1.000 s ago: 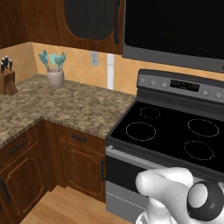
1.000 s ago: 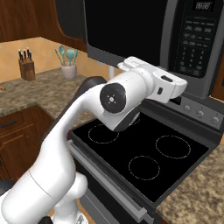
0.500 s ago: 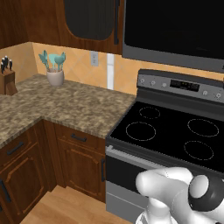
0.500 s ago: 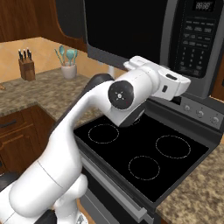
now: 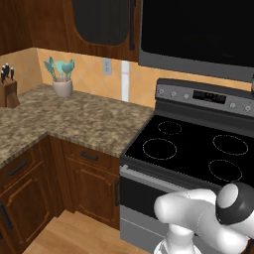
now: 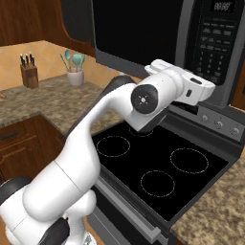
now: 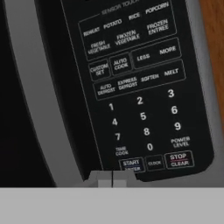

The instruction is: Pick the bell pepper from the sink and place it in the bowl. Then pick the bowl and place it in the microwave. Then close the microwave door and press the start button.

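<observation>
From where I'm driving, the microwave (image 6: 158, 38) hangs on the wall directly above the stove (image 6: 158, 167), its keypad (image 7: 135, 87) on the right of its closed microwave door (image 6: 136, 33). The gripper (image 7: 112, 178) sits close to the keypad, just below the start key (image 7: 131, 164), with the stop key (image 7: 179, 159) to its right. The counter (image 5: 64, 124) runs left of the stove; on it, by the back wall, stands a utensil jar (image 5: 62, 84), and a knife block (image 5: 7, 89) further left.
</observation>
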